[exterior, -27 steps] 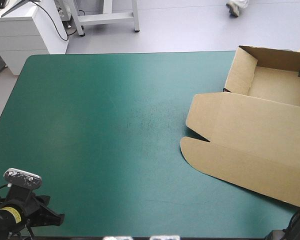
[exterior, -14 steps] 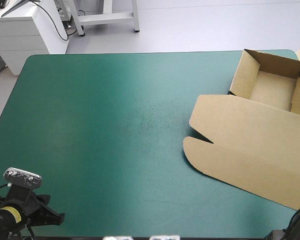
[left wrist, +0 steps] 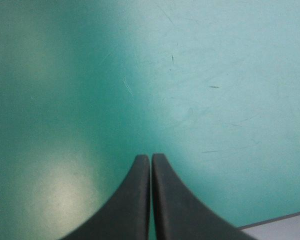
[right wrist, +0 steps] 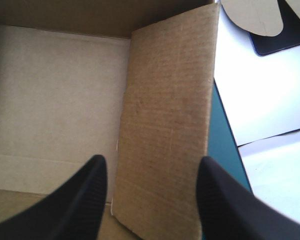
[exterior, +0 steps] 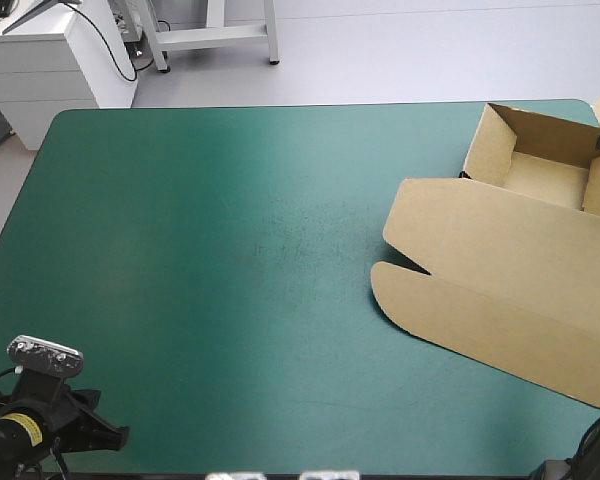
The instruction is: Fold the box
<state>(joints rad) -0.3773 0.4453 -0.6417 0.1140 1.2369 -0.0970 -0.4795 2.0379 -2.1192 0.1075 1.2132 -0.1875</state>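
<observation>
Box (exterior: 500, 270): brown, at the far right corner of the teal-green worktop (exterior: 200, 260); open tray with raised walls, board floor showing, lid flat toward the near edge.
Right gripper (right wrist: 151, 162): fingers spread apart, a tray wall panel just ahead between them.
Left gripper (left wrist: 151, 156): fingers pressed together over the bare worktop.

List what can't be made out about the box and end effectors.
- High view: the box, right side cut off by the picture's edge.
- Right wrist view: whether the open right end effector touches the raised wall between its fingers.
- High view: right end effector, mostly outside the picture.
</observation>
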